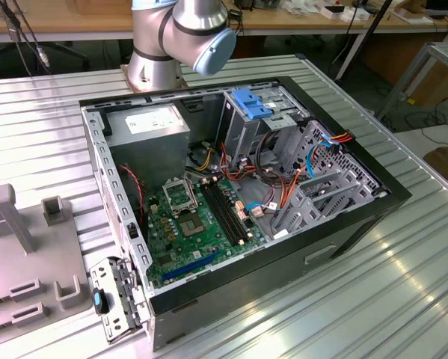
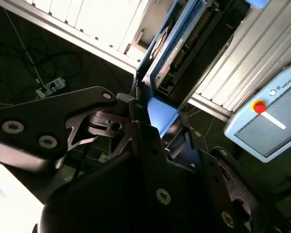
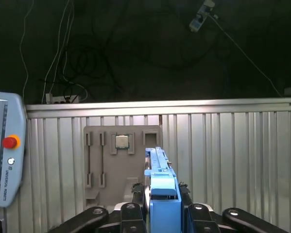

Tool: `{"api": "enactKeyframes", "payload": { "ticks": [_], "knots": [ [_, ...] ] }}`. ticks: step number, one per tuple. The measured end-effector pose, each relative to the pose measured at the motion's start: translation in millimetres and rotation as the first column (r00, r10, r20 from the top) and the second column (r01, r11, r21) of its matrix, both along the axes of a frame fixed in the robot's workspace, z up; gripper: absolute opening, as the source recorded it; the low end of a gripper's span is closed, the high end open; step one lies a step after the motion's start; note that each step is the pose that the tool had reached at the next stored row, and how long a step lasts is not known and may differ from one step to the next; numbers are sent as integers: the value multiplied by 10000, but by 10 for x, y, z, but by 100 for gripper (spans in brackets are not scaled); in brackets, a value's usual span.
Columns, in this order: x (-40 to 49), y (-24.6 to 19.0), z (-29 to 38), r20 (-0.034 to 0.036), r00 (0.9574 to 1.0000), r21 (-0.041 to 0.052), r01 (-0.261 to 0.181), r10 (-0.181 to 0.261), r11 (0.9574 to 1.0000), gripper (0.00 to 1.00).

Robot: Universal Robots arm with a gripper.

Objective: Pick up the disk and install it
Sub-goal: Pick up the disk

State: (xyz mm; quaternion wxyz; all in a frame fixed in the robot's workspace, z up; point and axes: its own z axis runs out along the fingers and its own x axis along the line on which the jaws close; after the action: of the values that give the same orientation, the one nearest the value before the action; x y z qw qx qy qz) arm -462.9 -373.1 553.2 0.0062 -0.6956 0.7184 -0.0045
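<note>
At the exterior view's left, a grey fixture tray [image 1: 29, 277] on the ribbed metal table [image 1: 403, 299]. Beside it, toward the middle, an open computer case [image 1: 358, 217] lying on its side, circuit board [image 1: 194, 224] bared, with the arm's base [image 1: 171, 37] bolted just behind. Further toward the exterior view's right, inside the case, a metal drive cage [image 1: 321, 179] with loose orange and blue cables [image 1: 283, 187] draped across its front. A light-blue latch piece [image 1: 250, 103] near its far end.

In the first wrist view, a control pendant [image 3: 4, 160] lying on the table. Then the gripper [image 3: 161, 206], pressed shut on the disk [image 3: 161, 187], with fingers [image 3: 135, 201] pinching the blue carrier from both sides. Held on edge above the table, away from the case and not yet in the cage.

Gripped at one end only, with most of the drive's length hanging free. Could pivot or slide in the pinch under any jolt. Could snag on the loose cables at the cage and drag a plug out. Could jam at the cage mouth, or scrape the metal, if the carrier's rails meet it even slightly askew.
</note>
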Motion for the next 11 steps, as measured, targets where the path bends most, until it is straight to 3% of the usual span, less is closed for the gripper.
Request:
{"api": "enactKeyframes", "payload": {
  "ticks": [1, 2, 3, 11],
  "knots": [
    [0, 0, 90, 1, 10000, 5, 1, -1, 10000, 37],
    [62, 0, 89, 1, 10000, 6, 0, 0, 10000, 37],
    [187, 0, 89, 0, 10000, 5, 1, -1, 10000, 37],
    [350, 0, 88, 1, 10000, 5, 1, -1, 10000, 37]
  ]
}}
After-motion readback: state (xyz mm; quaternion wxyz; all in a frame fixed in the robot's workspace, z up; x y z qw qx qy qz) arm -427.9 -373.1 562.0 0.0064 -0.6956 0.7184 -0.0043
